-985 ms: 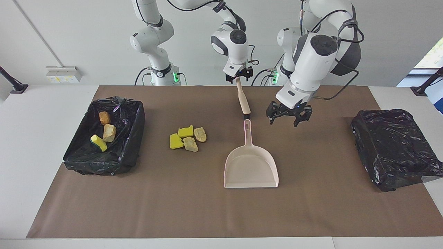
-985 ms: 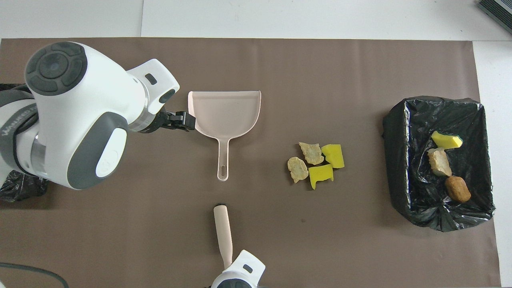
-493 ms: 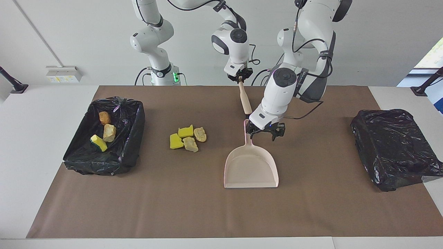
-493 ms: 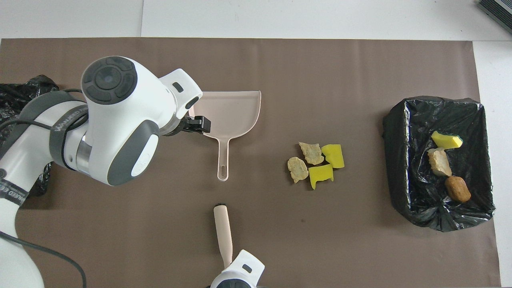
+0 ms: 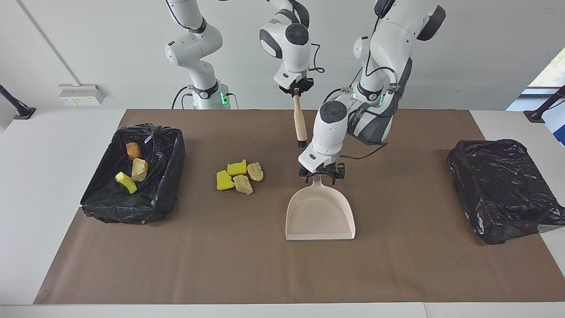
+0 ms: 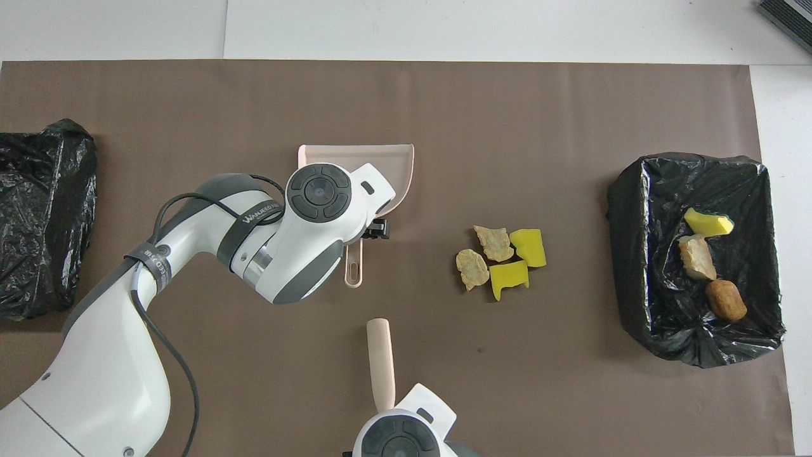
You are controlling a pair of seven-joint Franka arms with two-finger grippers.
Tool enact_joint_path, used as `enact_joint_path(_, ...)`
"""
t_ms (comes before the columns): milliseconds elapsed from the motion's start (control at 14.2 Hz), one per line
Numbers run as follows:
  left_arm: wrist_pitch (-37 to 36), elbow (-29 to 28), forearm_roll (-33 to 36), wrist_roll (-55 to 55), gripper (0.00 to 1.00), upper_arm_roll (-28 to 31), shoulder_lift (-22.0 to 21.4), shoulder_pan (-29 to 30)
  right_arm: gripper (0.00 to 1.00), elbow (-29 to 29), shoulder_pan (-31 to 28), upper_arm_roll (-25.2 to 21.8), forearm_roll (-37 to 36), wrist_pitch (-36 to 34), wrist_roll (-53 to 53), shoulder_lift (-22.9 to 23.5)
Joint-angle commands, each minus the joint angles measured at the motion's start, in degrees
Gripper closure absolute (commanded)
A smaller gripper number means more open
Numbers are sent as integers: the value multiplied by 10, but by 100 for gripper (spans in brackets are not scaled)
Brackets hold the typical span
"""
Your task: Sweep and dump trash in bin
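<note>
The left gripper (image 5: 321,175) hangs spread wide over the handle of the pink dustpan (image 5: 320,214); its arm bears lettering. The right gripper (image 5: 296,90) is clamped on the beige brush (image 5: 300,121), held up in the air. Four trash scraps (image 5: 239,175), two yellow sponge pieces and two tan lumps, sit clustered on the brown mat (image 5: 247,265) beside the dustpan, toward the right arm's end. Three more (image 5: 132,170) lie in the black-lined bin (image 5: 165,176).

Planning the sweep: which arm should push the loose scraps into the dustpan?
The right tool: it already holds the brush near the scraps. The left tool hangs open over the dustpan handle.
</note>
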Motion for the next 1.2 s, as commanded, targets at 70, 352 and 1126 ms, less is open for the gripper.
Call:
enact_joint_path(70,-1,-1,16,-13,61,-5,-4,3,100,-24,-55,4,-54,-82,-24,-66)
enact_joint_path(352,-10,15,27,-4,100,-5,-24,12,100,-23,-98,4,-173,-102,-56,-70)
enact_joint_path(1126,-116,2,-10,499,100,-8,-83,60,100,-22,-336,5,-362,29,-349,21)
